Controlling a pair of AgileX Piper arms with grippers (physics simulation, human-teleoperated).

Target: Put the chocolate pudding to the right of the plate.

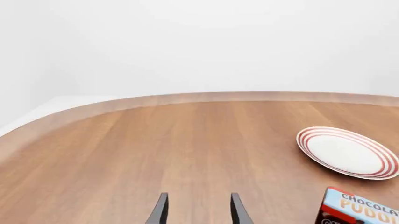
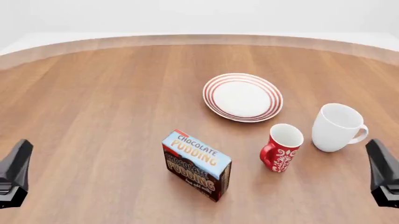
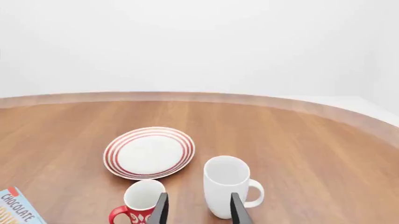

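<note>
The chocolate pudding [image 2: 196, 164] is a small carton with a light blue top and dark brown sides, standing on the wooden table in front of and left of the plate [image 2: 242, 97]. That plate is round and white with red rings on its rim. My left gripper [image 2: 17, 163] hangs at the near left edge, far from the carton. In the left wrist view my left gripper [image 1: 199, 210] is open over bare wood, with the carton [image 1: 361, 210] and plate [image 1: 346, 151] off to one side. My right gripper [image 3: 198, 210] is open too, just short of the mugs.
A red patterned mug [image 2: 281, 148] stands in front of and right of the plate. A taller white mug [image 2: 337, 127] stands just right of it. Both occupy the table to the plate's near right. The table's curved far edge [image 2: 199, 39] meets a white wall.
</note>
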